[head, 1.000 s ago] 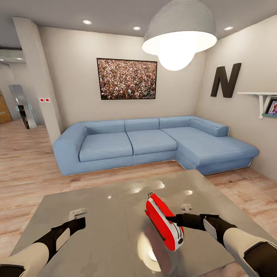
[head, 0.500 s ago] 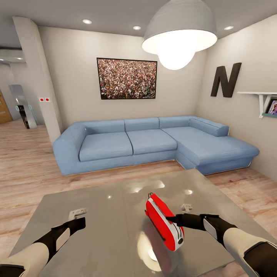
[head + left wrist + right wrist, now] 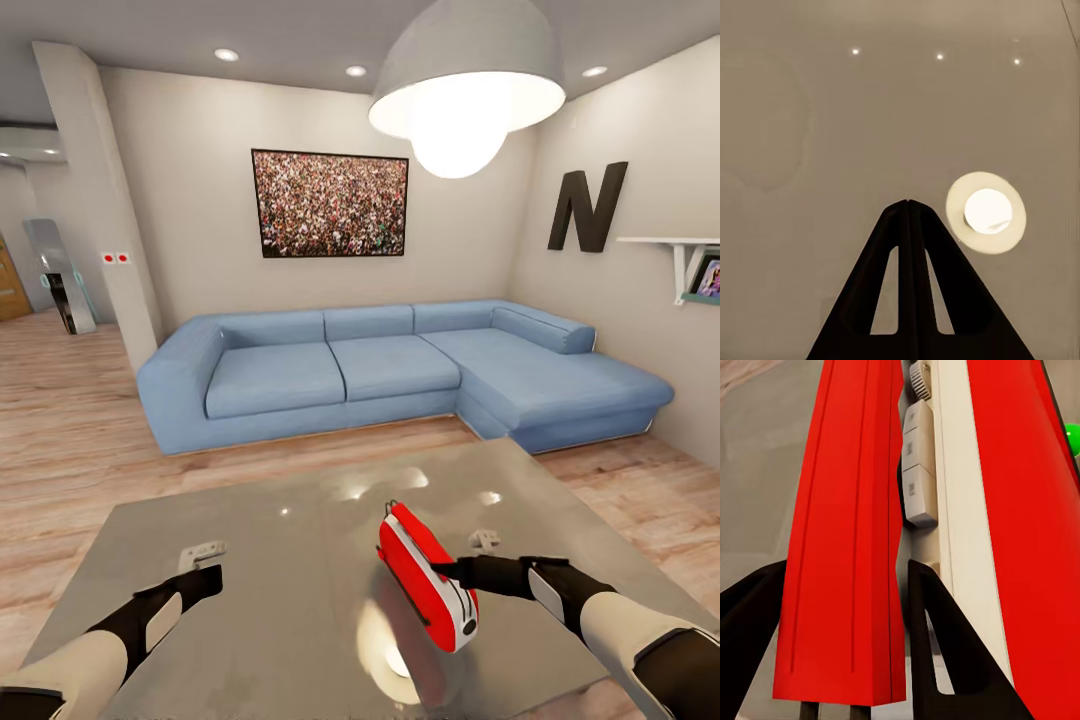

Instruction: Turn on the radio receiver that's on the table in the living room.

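Radio receiver [image 3: 428, 577] apparently clasped by right fingers [image 3: 937, 637] above table [image 3: 280, 600]; left fingers [image 3: 908, 285] closed.

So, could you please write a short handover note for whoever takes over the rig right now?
Left gripper: shut, empty, over the table, away from the radio.
Right gripper: at the radio; in the right wrist view its fingers straddle the red handle. They are holding it.
Radio: held above the grey table, in front of the blue sofa.
Done: reached the radio.
Left: a green light shows at the edge; confirm it is on, otherwise press the side buttons.
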Controlling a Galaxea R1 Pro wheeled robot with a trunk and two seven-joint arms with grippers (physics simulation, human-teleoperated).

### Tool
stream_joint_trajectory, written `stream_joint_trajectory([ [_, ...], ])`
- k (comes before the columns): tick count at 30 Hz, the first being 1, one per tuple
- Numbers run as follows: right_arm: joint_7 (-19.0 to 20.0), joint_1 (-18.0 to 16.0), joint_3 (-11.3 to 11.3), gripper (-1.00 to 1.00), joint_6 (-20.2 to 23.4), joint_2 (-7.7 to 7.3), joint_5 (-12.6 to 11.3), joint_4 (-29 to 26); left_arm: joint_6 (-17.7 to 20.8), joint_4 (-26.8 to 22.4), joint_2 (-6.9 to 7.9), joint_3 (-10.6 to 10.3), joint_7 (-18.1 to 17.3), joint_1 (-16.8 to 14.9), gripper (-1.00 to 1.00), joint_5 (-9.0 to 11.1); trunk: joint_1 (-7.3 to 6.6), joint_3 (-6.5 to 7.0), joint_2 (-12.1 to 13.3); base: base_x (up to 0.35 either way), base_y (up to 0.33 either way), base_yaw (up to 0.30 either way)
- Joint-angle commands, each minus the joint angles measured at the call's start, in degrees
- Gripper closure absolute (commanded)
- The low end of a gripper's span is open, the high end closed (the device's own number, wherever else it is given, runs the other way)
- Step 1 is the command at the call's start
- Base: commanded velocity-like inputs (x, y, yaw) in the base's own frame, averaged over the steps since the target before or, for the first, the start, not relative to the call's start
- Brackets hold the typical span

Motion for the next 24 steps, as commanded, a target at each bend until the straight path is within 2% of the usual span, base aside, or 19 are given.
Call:
stream_joint_trajectory([
  [1, 0.01, -0.02, -0.79, 1.0, 0.04, 0.01, -0.34, -0.07, 0.0, 0.0, 0.0, 0.0, 0.0, 0.0, 1.0, 0.0, 0.22, -0.18, -0.42, 0.0, 0.0, 0.0],
  [12, 0.06, -0.02, -0.79, 1.0, 0.04, 0.17, -0.04, -0.07, 0.01, 0.0, 0.0, 0.0, -0.01, 0.0, 1.0, 0.0, 0.44, -0.36, -0.82, 0.0, 0.0, 0.0],
  [16, 0.02, -0.01, -0.79, 1.0, 0.04, 0.18, -0.12, -0.07, 0.0, 0.0, -0.01, 0.0, 0.0, 0.0, 1.0, 0.0, 1.32, -1.08, -2.42, 0.0, 0.0, 0.0],
  [24, 0.01, -0.02, -0.79, 1.0, 0.04, 0.18, -0.15, -0.07, 0.0, 0.0, -0.05, -0.01, 0.0, 0.0, 1.0, 0.0, 1.32, -1.08, -2.42, 0.0, 0.0, 0.0],
])
